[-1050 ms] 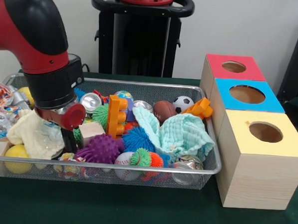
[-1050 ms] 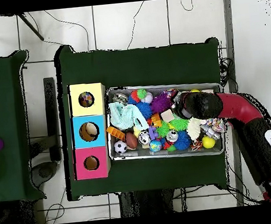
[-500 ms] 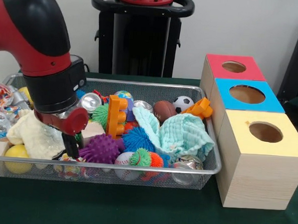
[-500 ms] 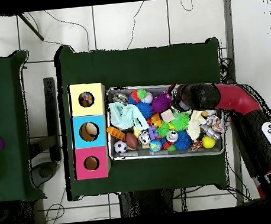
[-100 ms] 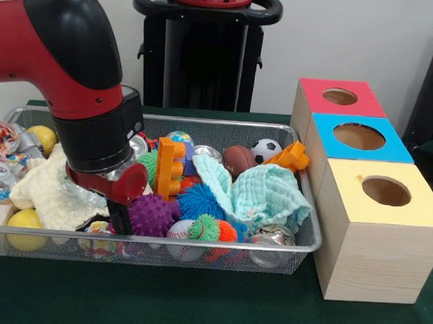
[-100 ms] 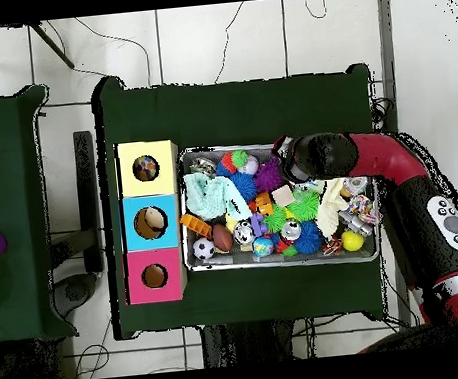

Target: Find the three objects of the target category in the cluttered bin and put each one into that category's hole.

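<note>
Front camera sits low and close across the table, facing the silver wire-mesh bin (image 5: pixel 162 235) and the wooden three-hole box (image 5: pixel 360 184). Overhead camera looks straight down from well above, taking in the whole green table (image 6: pixel 235 106) and tiled floor; both views share bin and box.

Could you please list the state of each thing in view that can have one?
gripper: down in the bin beside the purple spiky ball, grip unclear
purple spiky ball: resting in the bin
mint cloth: crumpled, draped over toys
yellow box: hole open
blue box: hole open
red box: hole open
</note>
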`<state>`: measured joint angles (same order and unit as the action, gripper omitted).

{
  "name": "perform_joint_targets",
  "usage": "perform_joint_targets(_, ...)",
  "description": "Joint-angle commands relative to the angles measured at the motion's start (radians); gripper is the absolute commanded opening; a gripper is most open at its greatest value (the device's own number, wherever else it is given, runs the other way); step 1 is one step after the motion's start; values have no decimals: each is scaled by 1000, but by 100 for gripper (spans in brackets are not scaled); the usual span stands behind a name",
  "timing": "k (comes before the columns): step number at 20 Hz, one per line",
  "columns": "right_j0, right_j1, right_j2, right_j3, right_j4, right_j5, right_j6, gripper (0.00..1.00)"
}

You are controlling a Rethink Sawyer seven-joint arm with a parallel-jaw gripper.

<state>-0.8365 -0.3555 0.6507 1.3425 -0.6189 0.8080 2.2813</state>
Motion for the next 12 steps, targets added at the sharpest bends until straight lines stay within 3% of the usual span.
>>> perform_joint_targets(1,7,32,7,-30,-4,49,-242,0)
perform_joint_targets(12,-27,31,14,17,-9,5,-252,0)
